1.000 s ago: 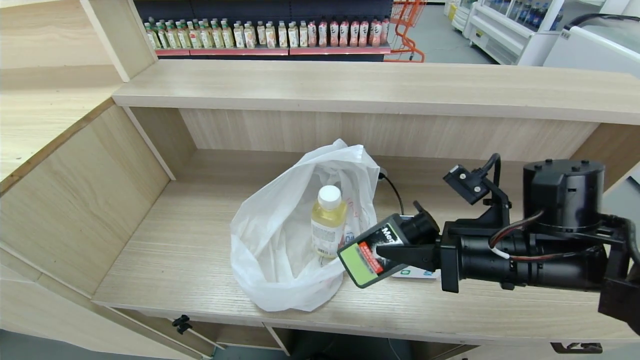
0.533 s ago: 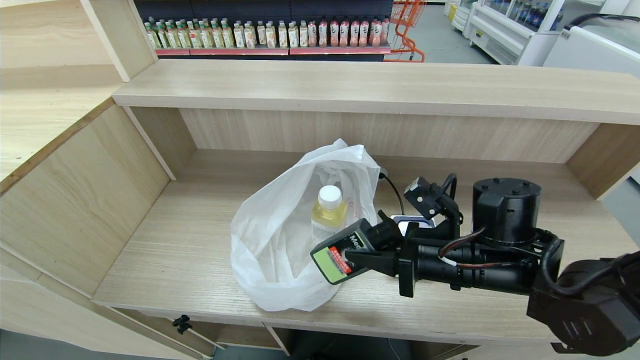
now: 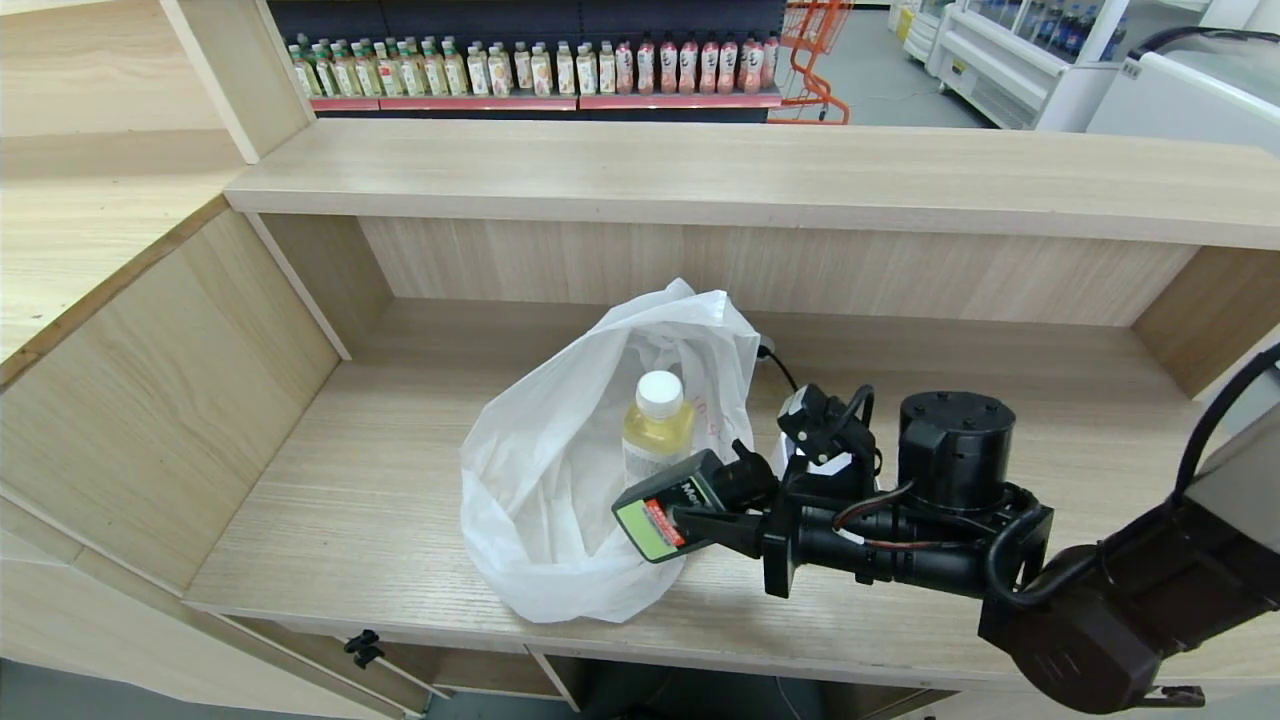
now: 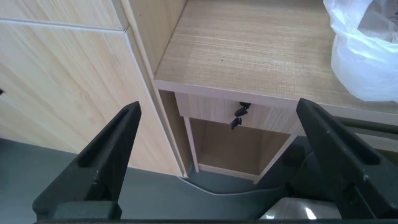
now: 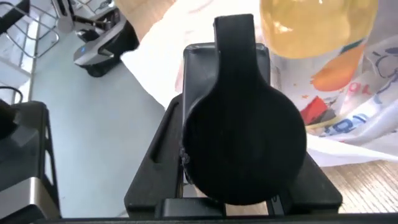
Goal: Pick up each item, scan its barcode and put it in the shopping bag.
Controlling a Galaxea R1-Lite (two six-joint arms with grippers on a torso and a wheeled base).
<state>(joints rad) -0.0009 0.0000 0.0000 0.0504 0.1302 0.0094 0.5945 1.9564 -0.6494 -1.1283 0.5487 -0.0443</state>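
White plastic of the shopping bag sags just ahead of the right gripper, clenched on a dark green-labelled pack at the rim. Released here, it could snag the rim or topple the yellow drink bottle beyond.

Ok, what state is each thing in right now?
shopping bag: open, standing on the counter.
bottle: upright inside the bag, capped.
box: gripped, held at the bag's opening, not released.
right gripper: shut on the box.
left gripper: open, empty.
drawer: shut.
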